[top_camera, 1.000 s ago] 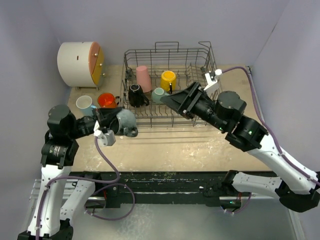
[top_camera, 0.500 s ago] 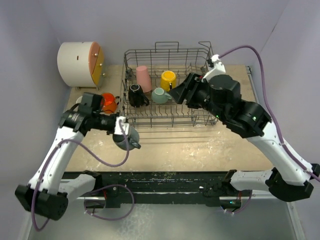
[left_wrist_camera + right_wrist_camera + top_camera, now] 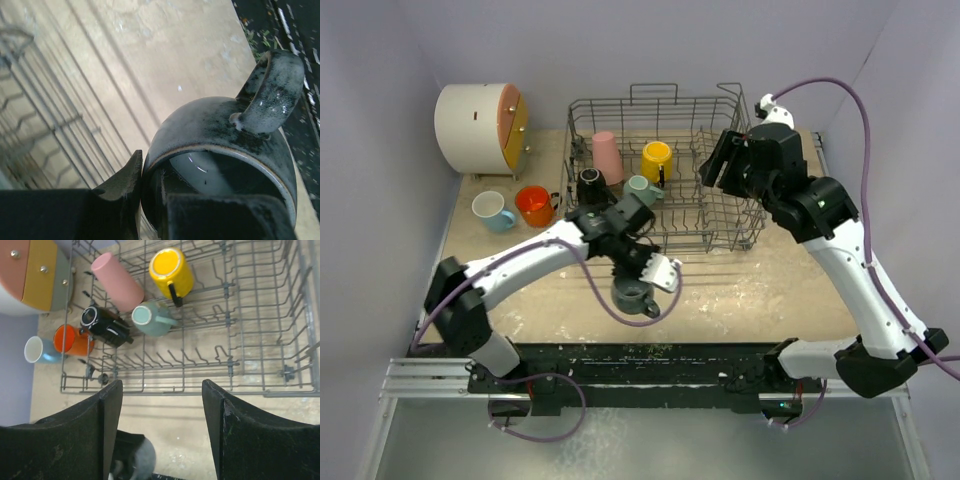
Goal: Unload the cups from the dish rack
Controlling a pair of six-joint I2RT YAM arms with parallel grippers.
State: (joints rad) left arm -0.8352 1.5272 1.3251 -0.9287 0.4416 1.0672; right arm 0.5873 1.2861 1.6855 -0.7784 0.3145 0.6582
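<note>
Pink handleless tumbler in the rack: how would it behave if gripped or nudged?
The pink handleless tumbler likely slips, having no handle to hook. Its round tapered body would probably roll in an arc once freed. Tines of the grey wire dish rack seem to brace it.

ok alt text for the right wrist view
Looking down past the open right gripper, a grey wire dish rack holds four cups: pink, yellow, black and teal. Orange and light blue cups stand outside it, at the picture's left.
</note>
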